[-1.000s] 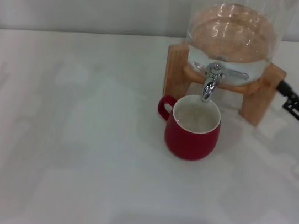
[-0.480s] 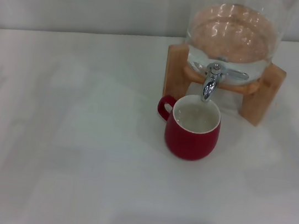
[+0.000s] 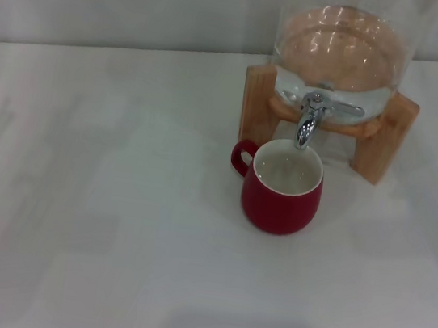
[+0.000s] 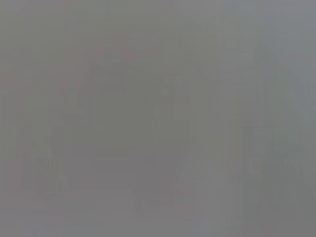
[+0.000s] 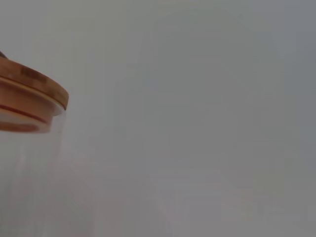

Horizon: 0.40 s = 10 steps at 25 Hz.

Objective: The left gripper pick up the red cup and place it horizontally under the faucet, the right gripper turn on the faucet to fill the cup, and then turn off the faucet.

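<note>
The red cup [image 3: 282, 191] stands upright on the white table, its white inside holding water, its handle toward the left. It sits right under the spout of the chrome faucet [image 3: 310, 118], whose lever points to the right. No water stream shows. Neither gripper is in the head view. The left wrist view shows only a blank grey surface. The right wrist view shows none of its own fingers.
The faucet belongs to a glass water jar [image 3: 341, 47] on a wooden stand [image 3: 382, 138] at the back right. The jar's wooden lid [image 5: 29, 91] shows in the right wrist view. The white table [image 3: 98, 212] stretches left and forward.
The right gripper, seen one second ago at the right edge beside the stand, has left the head view. The cup and faucet have not moved.
</note>
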{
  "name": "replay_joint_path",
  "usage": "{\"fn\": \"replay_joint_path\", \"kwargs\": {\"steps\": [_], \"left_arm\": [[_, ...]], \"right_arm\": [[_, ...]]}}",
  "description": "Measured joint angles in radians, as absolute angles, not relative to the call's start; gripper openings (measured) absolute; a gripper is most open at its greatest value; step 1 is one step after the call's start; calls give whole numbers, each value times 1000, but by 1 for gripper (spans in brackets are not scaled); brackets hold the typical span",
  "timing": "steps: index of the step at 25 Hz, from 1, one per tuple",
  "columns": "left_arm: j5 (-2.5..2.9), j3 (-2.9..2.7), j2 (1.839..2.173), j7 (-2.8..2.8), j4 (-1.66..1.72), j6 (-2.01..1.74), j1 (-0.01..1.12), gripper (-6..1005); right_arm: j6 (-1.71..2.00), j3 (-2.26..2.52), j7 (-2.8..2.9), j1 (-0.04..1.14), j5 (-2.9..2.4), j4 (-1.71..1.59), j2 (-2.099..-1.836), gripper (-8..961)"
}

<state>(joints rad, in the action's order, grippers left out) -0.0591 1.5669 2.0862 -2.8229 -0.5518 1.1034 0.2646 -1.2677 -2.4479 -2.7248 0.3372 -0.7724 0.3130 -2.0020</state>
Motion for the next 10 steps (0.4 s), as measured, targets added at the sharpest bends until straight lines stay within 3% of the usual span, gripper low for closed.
{"fn": "replay_joint_path", "kwargs": {"steps": [10], "left_arm": [[-61, 1568, 2087, -2818, -549, 1142, 269, 884]], "right_arm": [[-1258, -2442, -2723, 336, -776, 313, -2002, 674]]}}
